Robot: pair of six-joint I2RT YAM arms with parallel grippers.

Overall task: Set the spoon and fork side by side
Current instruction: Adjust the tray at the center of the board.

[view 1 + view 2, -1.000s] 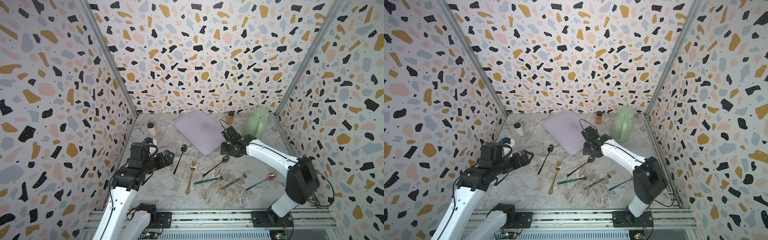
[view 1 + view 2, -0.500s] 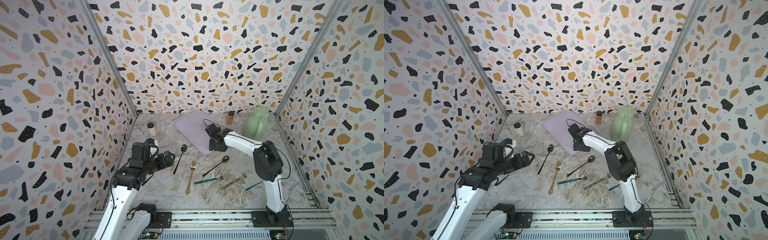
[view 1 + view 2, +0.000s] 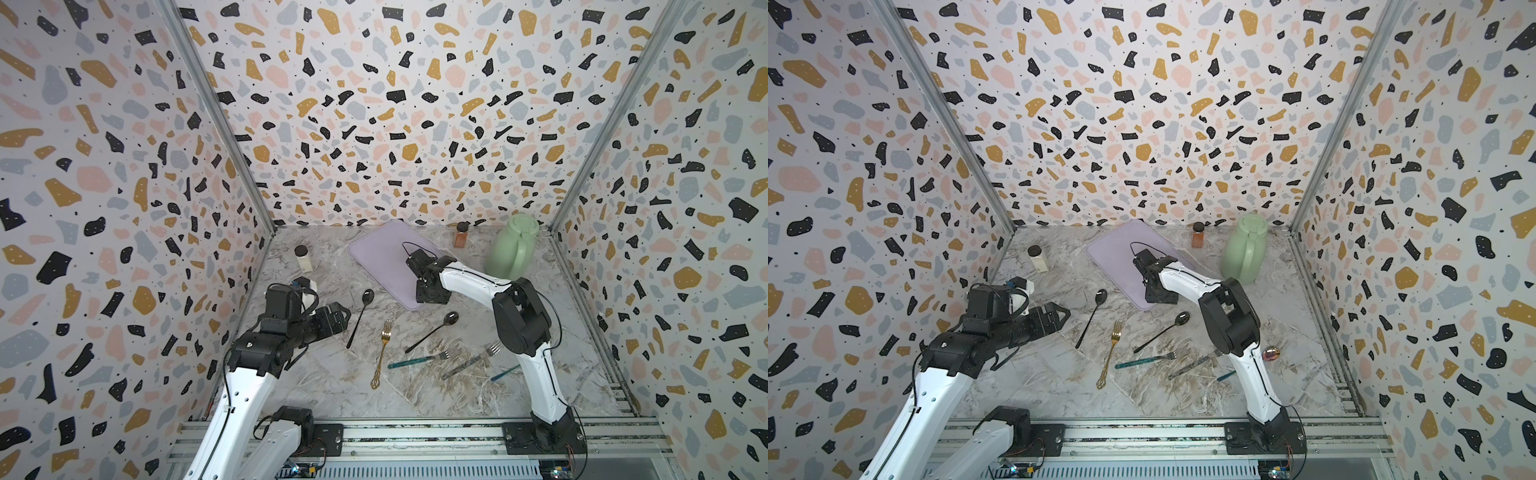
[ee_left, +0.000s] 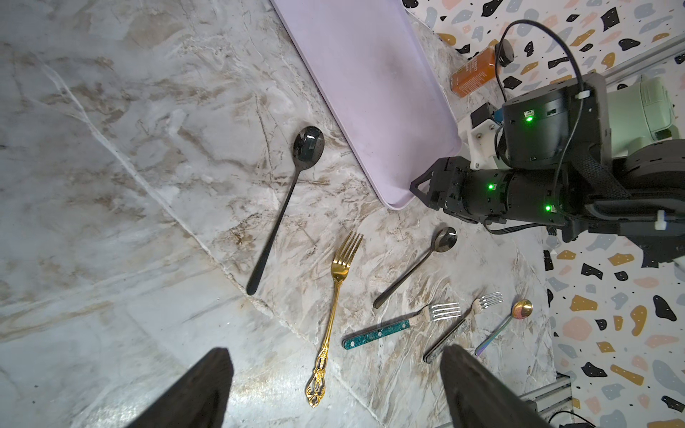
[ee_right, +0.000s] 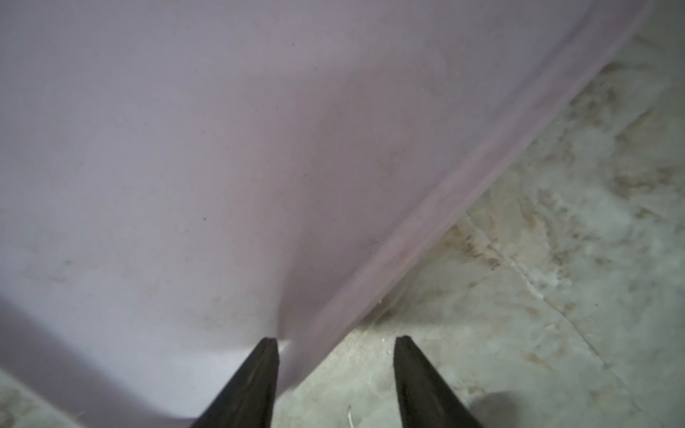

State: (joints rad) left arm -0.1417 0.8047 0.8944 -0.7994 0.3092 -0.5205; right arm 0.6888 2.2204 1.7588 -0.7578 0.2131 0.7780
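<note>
Although veined marble patterns the table point(image 3: 332, 390), it looks flat and hard, so thin cutlery sits flush on it. Toward the back lies a smooth lilac tray point(image 3: 382, 257) with a raised rim, and beside it stands a green plastic jug point(image 3: 511, 249). The right claw point(image 5: 336, 339) is about half open astride that rim, gripping nothing. The left claw point(image 3: 343, 318), spread wide and empty, hovers near the black spoon point(image 4: 281, 211). That spoon lies just beside the gold fork point(image 4: 335, 296), roughly parallel, bowl and tines pointing the same way. Both look light, stiff and slick. I would pinch each across mid-handle, though the fork's ornate openwork end may offer better bite. Spare cutlery point(image 4: 400, 326) lies toward the right arm's side.
</note>
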